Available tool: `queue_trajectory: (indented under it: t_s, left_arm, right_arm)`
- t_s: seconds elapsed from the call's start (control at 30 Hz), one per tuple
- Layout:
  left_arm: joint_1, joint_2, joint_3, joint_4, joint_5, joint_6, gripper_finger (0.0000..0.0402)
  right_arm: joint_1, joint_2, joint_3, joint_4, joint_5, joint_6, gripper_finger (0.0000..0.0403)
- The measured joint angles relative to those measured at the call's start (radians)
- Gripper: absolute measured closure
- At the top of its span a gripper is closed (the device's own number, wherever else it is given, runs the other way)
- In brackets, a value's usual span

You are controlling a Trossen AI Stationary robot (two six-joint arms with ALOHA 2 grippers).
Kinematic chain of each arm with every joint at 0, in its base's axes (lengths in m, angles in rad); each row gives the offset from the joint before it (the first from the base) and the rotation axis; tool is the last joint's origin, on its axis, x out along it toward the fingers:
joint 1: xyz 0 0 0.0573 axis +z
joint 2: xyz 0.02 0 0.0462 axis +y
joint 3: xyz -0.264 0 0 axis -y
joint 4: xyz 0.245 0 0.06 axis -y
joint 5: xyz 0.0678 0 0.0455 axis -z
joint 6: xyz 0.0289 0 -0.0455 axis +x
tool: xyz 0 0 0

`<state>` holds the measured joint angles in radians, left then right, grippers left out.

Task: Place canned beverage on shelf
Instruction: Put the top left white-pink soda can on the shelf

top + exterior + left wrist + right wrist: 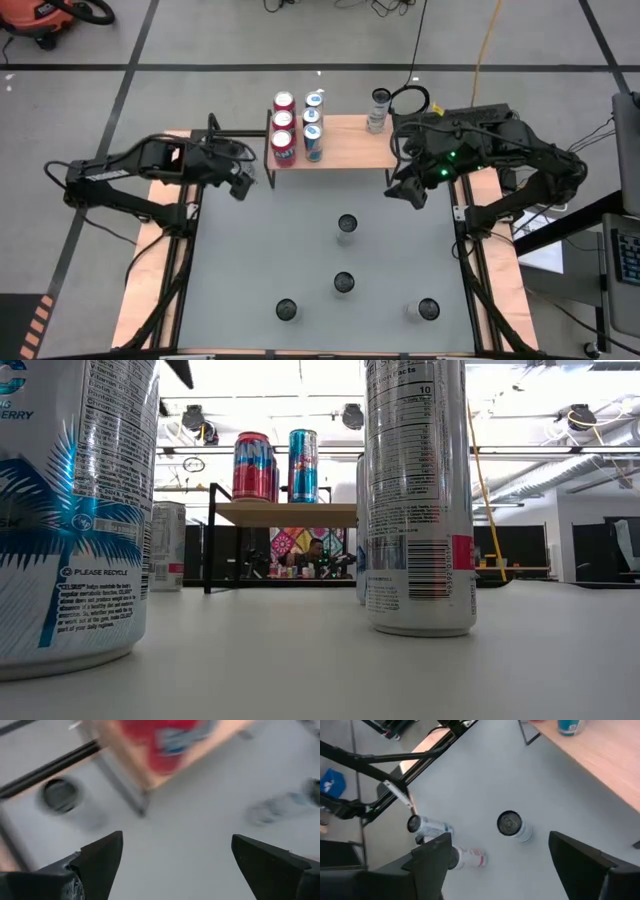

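Fingers (100, 860) spread, empty, beside shelf (350, 150) corners.

Wooden shelves: I count one light-brown rectangular wooden-topped shelf (345, 143) on thin black metal legs.
Cans on the shelf: seven in all: three red-topped cans (284, 123), three blue cans (313, 122), one silver can (379, 110) standing apart at the far right end.
Cans on my grey table: four silver-white cans (347, 228), seen from above as dark round tops.
Cans altogether: eleven.
My arms: two dark arms, so two pincers, the left gripper (240, 186) and the right gripper (406, 193).
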<state>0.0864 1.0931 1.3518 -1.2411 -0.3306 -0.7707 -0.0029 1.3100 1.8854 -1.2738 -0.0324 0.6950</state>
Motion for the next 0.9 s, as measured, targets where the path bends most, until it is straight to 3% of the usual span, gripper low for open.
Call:
queue_trajectory:
  t_s: [0.07,0.2,0.4,0.53,0.73,0.9]
  left_arm:
    - [0.05,0.007,0.0,-0.061,0.004,-0.032,0.003]
    - [0.195,0.025,0.0,-0.113,0.115,-0.014,0.003]
    - [0.443,0.076,0.0,-0.126,0.275,0.164,0.003]
    - [0.578,0.127,0.0,-0.139,0.308,0.31,0.003]
    - [0.711,0.235,0.0,-0.134,0.366,0.519,0.003]
    - [0.754,0.31,0.0,-0.127,0.39,0.615,0.003]
  right_arm:
    - [0.007,0.002,0.0,0.0,0.011,-0.001,0.0099]
    - [0.007,0.001,0.0,0.0,0.03,-0.006,0.0099]
    - [0.007,0.001,0.0,-0.001,0.059,-0.022,0.0099]
    - [0.007,0.001,0.0,-0.001,0.059,-0.017,0.0099]
    - [0.007,0.001,0.0,-0.002,0.059,-0.016,0.0099]
    - [0.007,0.001,0.0,-0.003,0.06,-0.017,0.0099]
